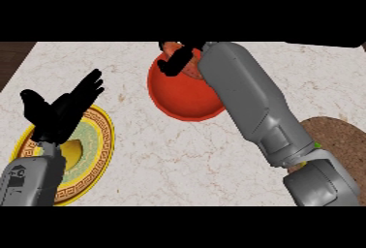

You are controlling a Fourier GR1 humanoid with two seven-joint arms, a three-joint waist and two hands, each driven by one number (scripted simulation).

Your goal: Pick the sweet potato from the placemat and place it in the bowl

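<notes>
The red bowl (182,99) sits on the marble counter at the upper middle. My right hand (178,59) hovers over the bowl's far rim, its black fingers curled round the orange-brown sweet potato (171,47), which shows only in patches between them. The grey right forearm crosses the bowl's right side and hides part of it. At the right edge lies the round brown placemat (340,138), partly covered by the arm. My left hand (61,111) rests open at the left, fingers up.
A yellow patterned plate (97,145) lies under the left hand at the lower left. Dark wood (14,58) borders the counter's far left corner. Bare marble (178,160) stretches between plate and placemat.
</notes>
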